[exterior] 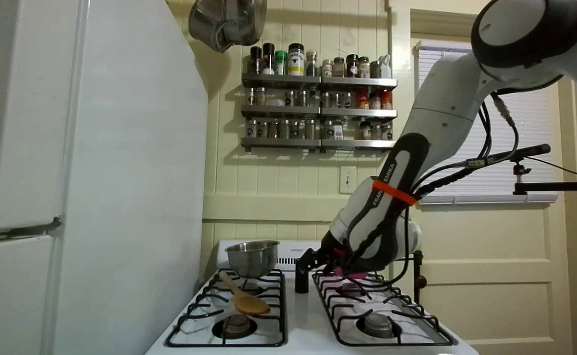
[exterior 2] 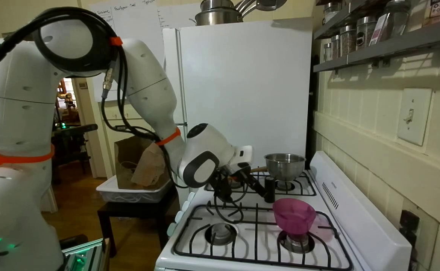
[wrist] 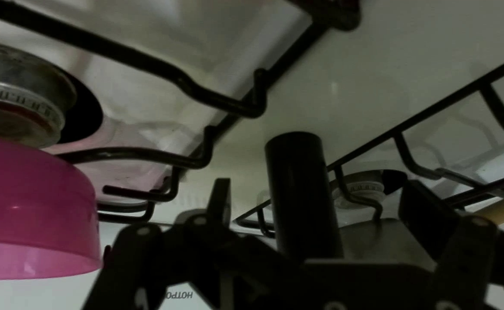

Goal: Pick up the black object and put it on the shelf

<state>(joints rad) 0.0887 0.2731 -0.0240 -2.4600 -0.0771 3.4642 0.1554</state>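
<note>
Gripper (wrist: 321, 210) low, fingers (wrist: 426, 219) apart; in wrist view the black object (wrist: 299, 189) lies between them, upright on stove (exterior: 302, 325), contact unclear. Pink bowl (exterior 2: 294, 216), steel pot (exterior 2: 285, 168) over rear burners (exterior 2: 298, 244). Backguard (exterior 2: 355, 214) lettered "HOTPO", inverted in wrist view. Arm (exterior: 441, 118) slopes down, marked "FRAN", "EMIKA" astride orange band (exterior: 394, 192). Jars (exterior: 296, 60) line the shelf (exterior: 357, 114); one label partly reads "ONI".

The Robotiq gripper (exterior 2: 263, 191) of a Franka arm (exterior 2: 150, 84) is held low over a gas stove (exterior 2: 363, 222), beside an upright black cylinder (exterior 2: 270, 190), contact unclear. A pink bowl (exterior 2: 294, 216) is set over a rear burner (exterior 2: 298, 247) and a steel pot (exterior 2: 284, 168) over another; above, spice jars (exterior 2: 365, 33) are lined along a wall-mounted rack (exterior 2: 393, 47). A refrigerator (exterior 2: 244, 90) is seen beyond.
</note>
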